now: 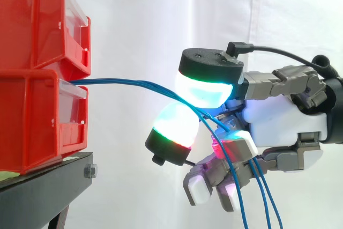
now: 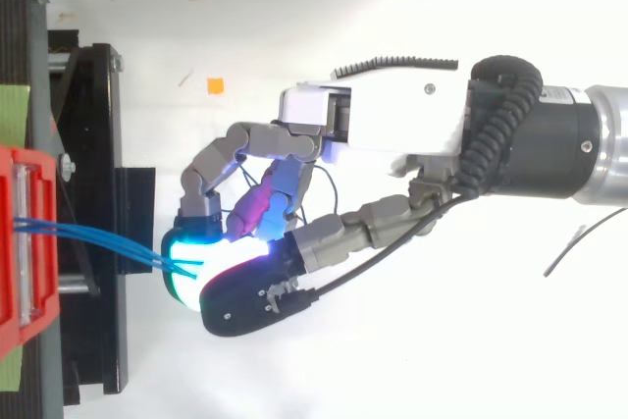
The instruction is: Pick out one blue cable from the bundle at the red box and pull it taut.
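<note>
Thin blue cables (image 1: 128,83) leave the front of the lower red box (image 1: 32,116) and run right as a close bundle to my hand (image 1: 284,122). They pass between two glowing pads, a cyan-green one (image 1: 206,87) above and a white-red one (image 1: 174,130) below. Behind the pads they bend and hang down past the curled fingers, spreading into separate strands (image 1: 262,197). From above, the same cables (image 2: 98,235) cross the gap from the box (image 2: 12,242) into the pinching fingertips of the hand (image 2: 392,115). The stretch between box and hand arches slightly upward, then slopes down to the hand.
A second red box (image 1: 37,20) is stacked on the lower one. Both rest on a black stand (image 1: 48,183) with a bolt at its corner. A small orange square (image 2: 215,85) lies on the white floor, and a white curtain hangs behind.
</note>
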You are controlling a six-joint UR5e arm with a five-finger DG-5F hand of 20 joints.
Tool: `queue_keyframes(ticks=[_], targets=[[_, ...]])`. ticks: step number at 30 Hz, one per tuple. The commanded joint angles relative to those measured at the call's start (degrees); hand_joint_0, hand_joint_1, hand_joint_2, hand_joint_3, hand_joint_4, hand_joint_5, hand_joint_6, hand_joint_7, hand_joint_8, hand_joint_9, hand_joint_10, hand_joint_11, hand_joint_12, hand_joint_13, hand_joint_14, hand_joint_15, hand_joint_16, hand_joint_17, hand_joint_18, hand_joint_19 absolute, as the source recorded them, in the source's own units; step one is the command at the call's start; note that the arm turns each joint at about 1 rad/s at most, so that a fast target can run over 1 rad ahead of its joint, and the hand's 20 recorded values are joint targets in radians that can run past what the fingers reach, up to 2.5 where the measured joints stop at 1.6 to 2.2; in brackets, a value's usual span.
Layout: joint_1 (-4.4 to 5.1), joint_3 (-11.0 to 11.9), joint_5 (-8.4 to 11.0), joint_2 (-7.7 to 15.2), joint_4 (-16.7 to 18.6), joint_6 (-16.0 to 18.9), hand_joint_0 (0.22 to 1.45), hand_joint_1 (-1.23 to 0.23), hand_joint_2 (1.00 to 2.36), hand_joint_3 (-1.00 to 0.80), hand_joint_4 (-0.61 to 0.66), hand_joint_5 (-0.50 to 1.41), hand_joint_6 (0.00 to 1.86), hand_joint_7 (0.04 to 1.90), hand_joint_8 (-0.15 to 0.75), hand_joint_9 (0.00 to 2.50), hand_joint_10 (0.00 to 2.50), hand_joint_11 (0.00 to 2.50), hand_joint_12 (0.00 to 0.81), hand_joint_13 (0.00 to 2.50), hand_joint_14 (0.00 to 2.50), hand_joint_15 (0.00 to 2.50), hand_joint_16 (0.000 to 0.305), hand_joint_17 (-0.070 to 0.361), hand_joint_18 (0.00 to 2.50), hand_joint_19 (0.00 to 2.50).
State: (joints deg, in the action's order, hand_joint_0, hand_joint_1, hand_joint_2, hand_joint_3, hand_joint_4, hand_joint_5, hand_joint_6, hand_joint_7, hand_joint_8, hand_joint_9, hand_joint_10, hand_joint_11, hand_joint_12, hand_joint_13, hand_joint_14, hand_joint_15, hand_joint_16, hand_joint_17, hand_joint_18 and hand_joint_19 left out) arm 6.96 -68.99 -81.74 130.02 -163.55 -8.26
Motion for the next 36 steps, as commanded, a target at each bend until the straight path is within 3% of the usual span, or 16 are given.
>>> queue_keyframes(ticks=[1, 13, 16, 23, 36], targets=[[0.07, 0.00, 0.09, 0.06, -0.02, 0.00, 0.68, -0.75, 1.02, -0.29, 0.17, -0.09, 0.90, 0.96, 0.330, 1.30, 0.03, 0.76, 0.399, 0.87, 0.02, 0.50, 0.055, 0.123, 0.82, 0.76], [0.07, 0.00, 0.09, 0.06, 0.07, 0.00, 0.73, -0.80, 1.01, -0.41, 0.07, -0.09, 0.92, 0.95, 0.320, 1.38, 0.03, 0.88, 0.390, 0.88, 0.02, 0.50, 0.052, 0.118, 0.84, 0.74], [0.07, 0.00, 0.09, 0.06, 0.07, -0.09, 0.75, -0.85, 1.00, -0.50, -0.01, -0.08, 0.93, 0.94, 0.309, 1.42, 0.03, 0.89, 0.383, 0.92, 0.02, 0.50, 0.051, 0.115, 0.85, 0.74], [0.07, 0.00, 0.09, 0.06, 0.07, 0.00, 0.76, -0.95, 1.00, -0.50, -0.17, -0.06, 0.93, 1.02, 0.271, 1.52, 0.03, 0.96, 0.367, 1.00, 0.02, 0.56, 0.047, 0.107, 0.89, 0.73], [0.16, 0.00, 0.09, -0.03, 0.07, 0.00, 0.58, -1.01, 1.00, -0.50, -0.10, -0.05, 0.91, 1.03, 0.261, 1.61, 0.03, 0.99, 0.365, 1.05, 0.02, 0.59, 0.048, 0.107, 0.91, 0.76]])
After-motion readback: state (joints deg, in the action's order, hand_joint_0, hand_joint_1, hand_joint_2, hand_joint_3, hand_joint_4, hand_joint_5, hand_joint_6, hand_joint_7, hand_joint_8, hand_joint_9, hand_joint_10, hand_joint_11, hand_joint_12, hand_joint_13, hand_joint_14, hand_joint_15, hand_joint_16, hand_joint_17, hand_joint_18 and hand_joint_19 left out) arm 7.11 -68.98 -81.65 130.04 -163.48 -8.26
